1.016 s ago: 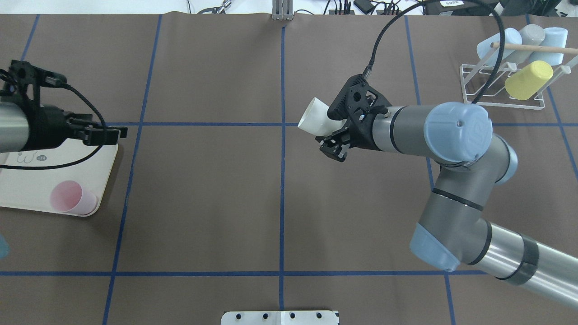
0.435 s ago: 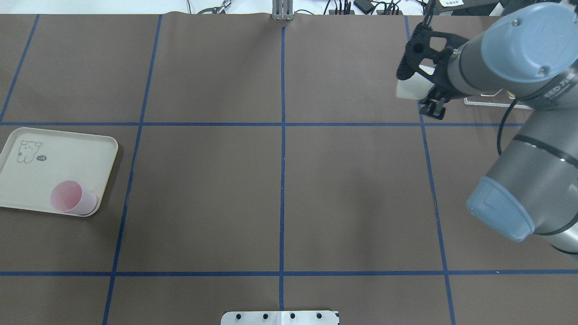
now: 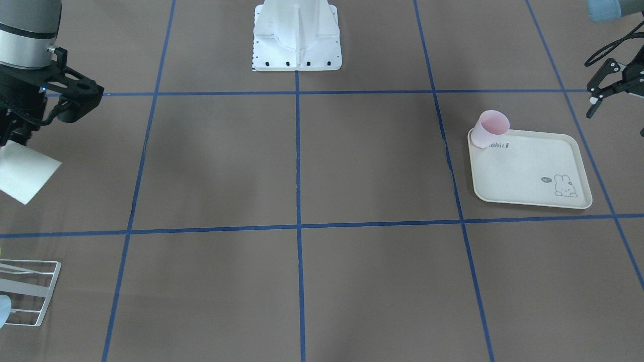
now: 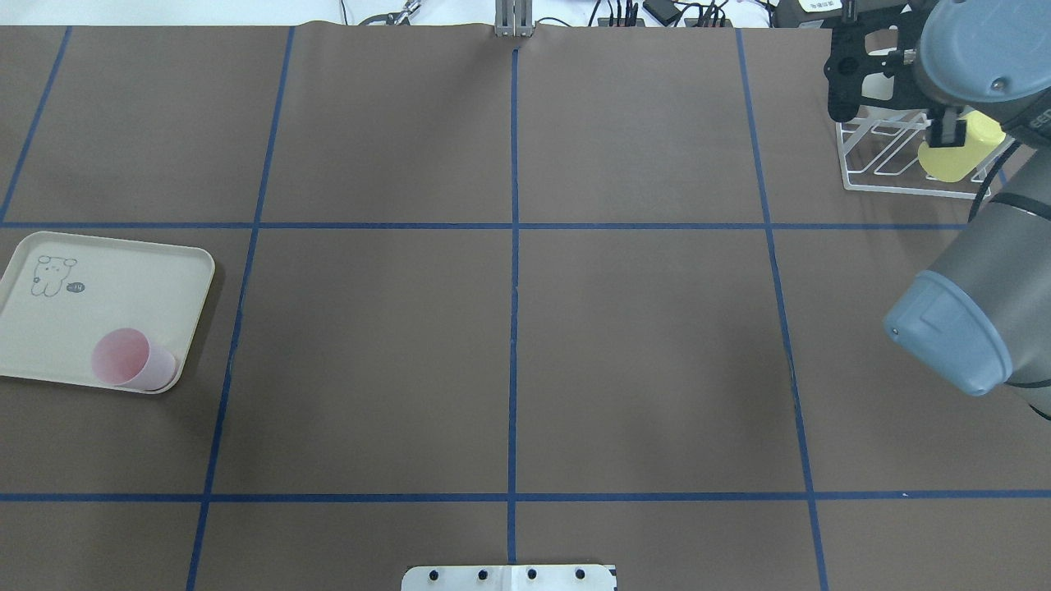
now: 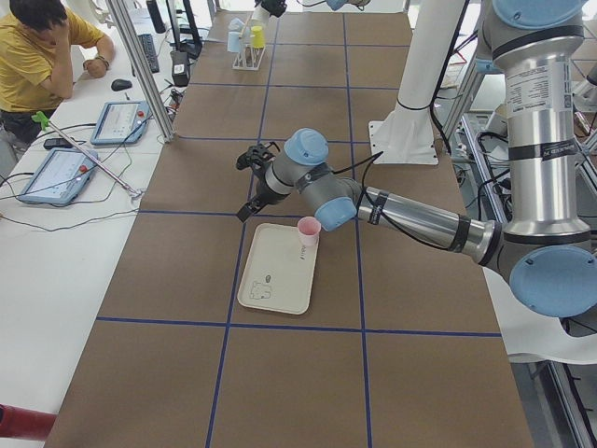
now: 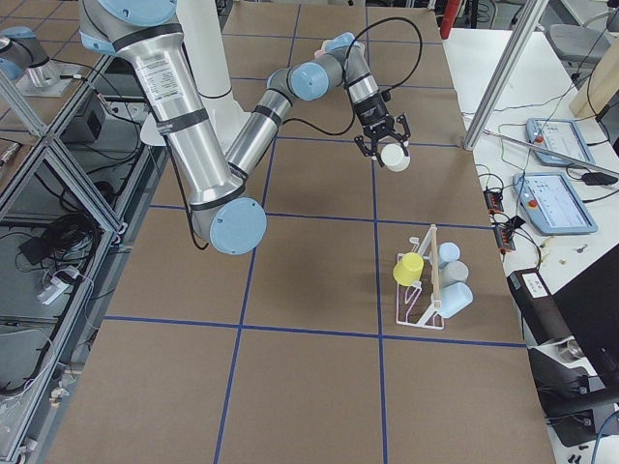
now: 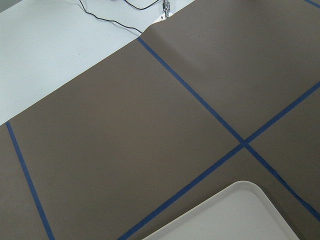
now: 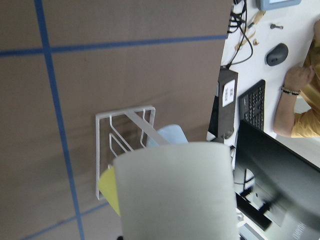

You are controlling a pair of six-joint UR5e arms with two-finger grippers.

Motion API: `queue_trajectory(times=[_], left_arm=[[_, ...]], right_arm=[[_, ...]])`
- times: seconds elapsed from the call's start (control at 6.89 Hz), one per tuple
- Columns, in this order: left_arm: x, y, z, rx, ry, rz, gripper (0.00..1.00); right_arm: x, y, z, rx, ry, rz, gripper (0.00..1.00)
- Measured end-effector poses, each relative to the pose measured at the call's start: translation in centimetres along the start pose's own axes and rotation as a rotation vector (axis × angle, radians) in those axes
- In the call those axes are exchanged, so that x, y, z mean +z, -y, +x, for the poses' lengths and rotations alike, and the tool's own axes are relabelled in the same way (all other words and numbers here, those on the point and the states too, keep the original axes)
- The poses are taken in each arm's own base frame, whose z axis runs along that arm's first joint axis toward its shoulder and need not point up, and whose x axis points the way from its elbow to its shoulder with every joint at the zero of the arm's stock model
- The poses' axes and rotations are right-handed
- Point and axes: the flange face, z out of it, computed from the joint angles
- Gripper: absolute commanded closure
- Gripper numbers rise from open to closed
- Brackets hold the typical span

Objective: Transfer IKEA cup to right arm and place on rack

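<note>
My right gripper (image 3: 12,138) is shut on the white IKEA cup (image 3: 24,171) and holds it in the air. In the exterior right view the gripper (image 6: 384,148) and cup (image 6: 394,157) hang beyond the white wire rack (image 6: 423,295). The right wrist view shows the cup (image 8: 175,192) large in front, with the rack (image 8: 122,145) below it. In the overhead view the right arm hides the cup; the rack (image 4: 891,160) shows beneath the wrist. My left gripper (image 3: 611,93) is open and empty, raised past the tray's outer side.
The rack holds a yellow cup (image 6: 408,268), pale blue cups (image 6: 455,298) and a grey cup (image 6: 453,273) under a wooden bar. A pink cup (image 4: 131,361) stands on the cream rabbit-print tray (image 4: 107,287) at the left. A person sits at the side desk (image 5: 37,56).
My right arm has swung the white cup from the table's middle to the far right, over the rack. My left arm has drawn back out of the overhead view.
</note>
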Motion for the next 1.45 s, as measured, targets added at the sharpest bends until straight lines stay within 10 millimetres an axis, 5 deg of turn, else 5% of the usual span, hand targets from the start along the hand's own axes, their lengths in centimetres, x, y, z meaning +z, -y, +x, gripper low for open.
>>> queue_trajectory(times=[0.73,1.45], left_arm=[[-0.1,0.1,0.0,-0.003,-0.003,0.004,0.00],[-0.1,0.1,0.1,-0.002,-0.005,0.006,0.00]], right_arm=[[9.1,2.6,-3.3,-0.263,-0.040,-0.318,0.82],[17.1,3.2,-4.6,-0.296,-0.094,-0.319,0.80]])
